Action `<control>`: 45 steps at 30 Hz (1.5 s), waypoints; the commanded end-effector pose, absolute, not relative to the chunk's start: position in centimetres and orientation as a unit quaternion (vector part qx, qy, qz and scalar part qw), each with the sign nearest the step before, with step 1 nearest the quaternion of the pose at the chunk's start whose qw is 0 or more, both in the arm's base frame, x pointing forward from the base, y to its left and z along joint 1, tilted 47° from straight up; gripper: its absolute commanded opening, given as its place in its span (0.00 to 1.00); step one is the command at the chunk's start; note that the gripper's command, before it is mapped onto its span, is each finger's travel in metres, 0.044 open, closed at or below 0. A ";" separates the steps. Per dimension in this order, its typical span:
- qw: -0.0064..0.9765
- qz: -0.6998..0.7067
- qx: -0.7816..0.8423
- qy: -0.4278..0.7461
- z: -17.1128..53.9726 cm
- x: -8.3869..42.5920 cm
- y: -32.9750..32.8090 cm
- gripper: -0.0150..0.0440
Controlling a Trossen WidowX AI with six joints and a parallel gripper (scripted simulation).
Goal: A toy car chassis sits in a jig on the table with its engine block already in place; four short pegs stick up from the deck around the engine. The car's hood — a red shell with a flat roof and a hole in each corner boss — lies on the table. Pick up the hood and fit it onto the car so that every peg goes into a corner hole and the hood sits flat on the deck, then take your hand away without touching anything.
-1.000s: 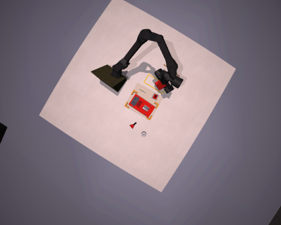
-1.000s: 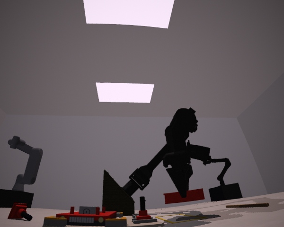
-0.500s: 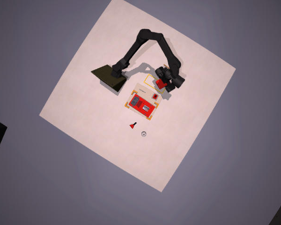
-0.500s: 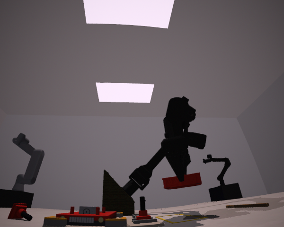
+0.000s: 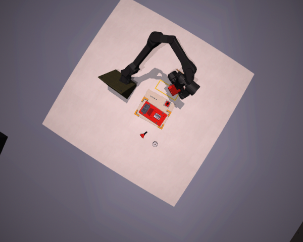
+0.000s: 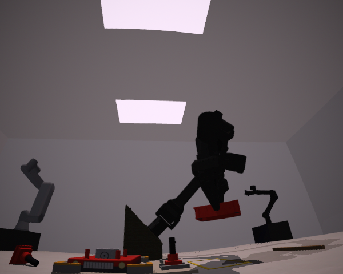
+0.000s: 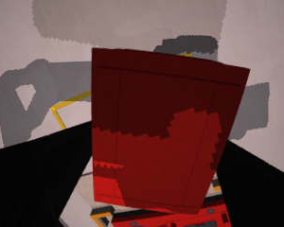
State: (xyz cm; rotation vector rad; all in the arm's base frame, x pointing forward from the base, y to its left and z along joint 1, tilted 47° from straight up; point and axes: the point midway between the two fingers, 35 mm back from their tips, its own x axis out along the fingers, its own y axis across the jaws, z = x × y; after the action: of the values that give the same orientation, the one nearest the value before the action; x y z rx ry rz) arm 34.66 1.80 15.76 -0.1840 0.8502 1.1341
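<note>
Step in hand: carry, hood picked up, not yet over the car. The gripper (image 5: 178,89) (image 6: 219,206) (image 7: 156,135) has its fingers closed on the hood (image 5: 173,89) (image 6: 228,209) (image 7: 156,128), one on each side, set fairly wide by the hood's width. Hood is up in the air, well clear of the table (image 5: 107,125) (image 6: 222,256), roof up, tilted a bit in the exterior view. From above it sits by the yellow outline (image 5: 160,91) (image 6: 199,266) (image 7: 58,118), off to one side of the jig (image 5: 136,113) (image 6: 139,268) (image 7: 102,213).

Chassis (image 5: 149,112) (image 6: 106,259) (image 7: 180,219) is in the jig, engine (image 5: 157,116) (image 6: 107,253) on deck; exterior view shows pegs (image 6: 87,253) standing bare. Fit not started.

Next move, my call: swing the hood across over the deck, keep it high enough to pass the upright black-and-red piece (image 5: 167,103) (image 6: 172,246) beside the chassis. Then turn it to match the car's long side, level it, line corner holes up with pegs, lower straight. Tilt looks like the main risk: one corner could catch a peg or rest on the engine. Holes can't be seen from here, so alignment can't be judged. Release only once flat, then open and back straight up.
</note>
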 end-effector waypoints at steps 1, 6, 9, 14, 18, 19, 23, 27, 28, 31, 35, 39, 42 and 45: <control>0.758 0.502 -0.059 0.411 14.6 35.0 0.6 0.25; 0.761 0.478 -0.022 0.439 13.1 35.4 -1.1 0.25; 0.761 0.462 0.001 0.455 12.1 35.6 -2.1 0.25; 0.760 0.437 0.039 0.479 10.5 35.7 -3.7 0.25; 0.758 0.415 0.070 0.498 9.3 35.7 -5.0 0.25; 0.757 0.410 0.077 0.502 8.9 35.7 -5.4 0.25; 0.753 0.388 0.108 0.520 7.7 35.6 -6.7 0.25; 0.748 0.366 0.139 0.535 6.4 35.4 -7.9 0.25; 0.747 0.361 0.147 0.539 6.0 35.3 -8.2 0.25; 0.742 0.344 0.170 0.550 5.1 35.1 -9.1 0.25; 0.734 0.321 0.201 0.564 3.8 34.8 -10.3 0.25; 0.725 0.299 0.232 0.576 2.5 34.3 -11.5 0.25; 0.717 0.282 0.255 0.585 1.5 34.0 -12.3 0.25; 0.709 0.265 0.278 0.592 0.5 33.6 -13.1 0.25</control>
State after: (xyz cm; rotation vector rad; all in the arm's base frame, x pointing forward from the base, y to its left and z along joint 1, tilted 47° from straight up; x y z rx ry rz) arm 33.92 -12.19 1.58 0.5639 1.2892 0.6293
